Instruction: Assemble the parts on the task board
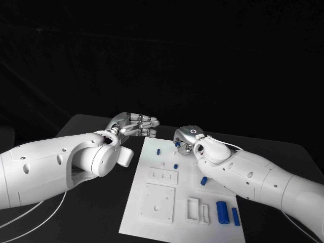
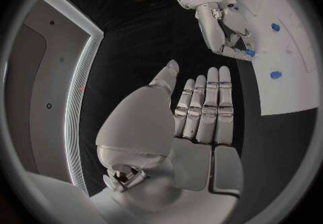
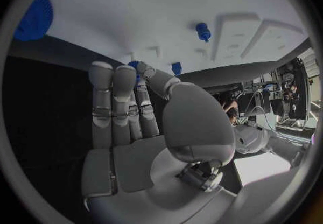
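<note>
Task board [image 1: 156, 202], the white plate, is lying flat on the black surface [image 1: 279, 152] with its long axis running away from the robot, its far end reaching up between the two hands. Small blue parts are sitting on it: one short peg [image 1: 158, 151] is standing near the far end, just beside the right hand's fingers [image 1: 183, 135]; another small part [image 1: 176, 165] is lying a little nearer; a third [image 1: 203, 179] is lying tilted further toward the robot. Two long blue cylinders [image 1: 221, 212] are lying side by side at the near right corner, well apart from both hands, their long axes following the board's length. Dark room is surrounding the surface.

Right hand [image 1: 191, 137] is down on the board's far right edge, fingers pointing down and curled close together; in the right wrist view a blue part [image 3: 134, 65] is showing at the fingertips [image 3: 128, 73], but I cannot tell whether it is being gripped. Left hand [image 1: 135, 125] is hanging beyond the board's far left corner, over bare surface, its fingers [image 2: 210, 100] lying straight and side by side, holding nothing.
</note>
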